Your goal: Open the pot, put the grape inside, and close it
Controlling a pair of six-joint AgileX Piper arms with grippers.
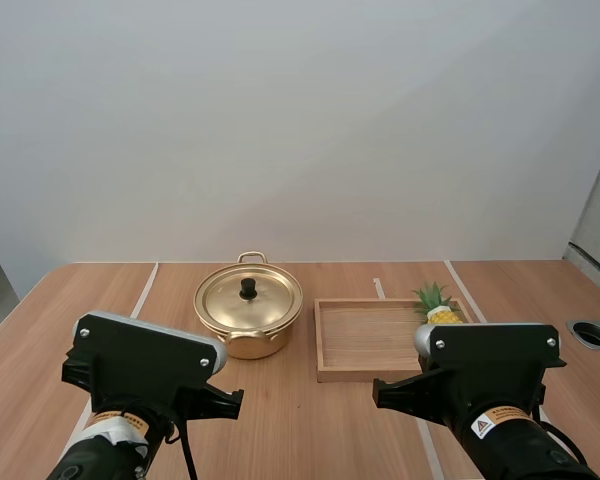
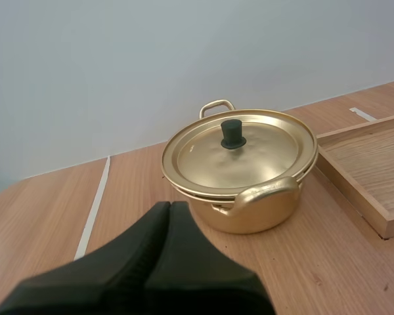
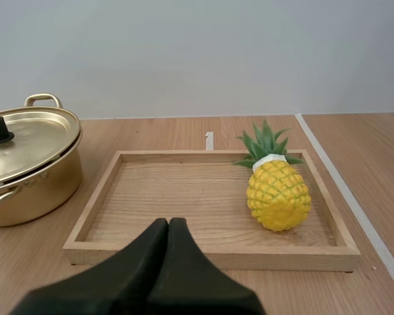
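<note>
Lower left of high view: L arm (image 1: 145, 365), low over near part of table (image 1: 310, 430). L gripper (image 2: 171, 206) clenched on nothing, fingers pressed together as one dark wedge, aimed at pot (image 2: 249, 210) w/ bare wood between.

Centre-left of high view: gold pot, upright, lid (image 1: 270, 300) on & seated flush. Black knob (image 1: 248, 288) mid-lid. Loop handles front & back.

Just right of pot, apart from it: wooden tray (image 1: 365, 374), flat on table, long side toward arms.

In tray's far right corner: toy pineapple (image 3: 278, 195), the one fruit on hand. Yellow body, green crown, crown toward far rim, close to right rim; touching or not, can't tell. Partly behind R arm (image 1: 490, 365) in high view.

Lower right of high view: R arm, in front of tray's right half. R gripper (image 3: 169, 223) also clamped tight on nothing, tips short of tray's near rim, pineapple well beyond.
</note>
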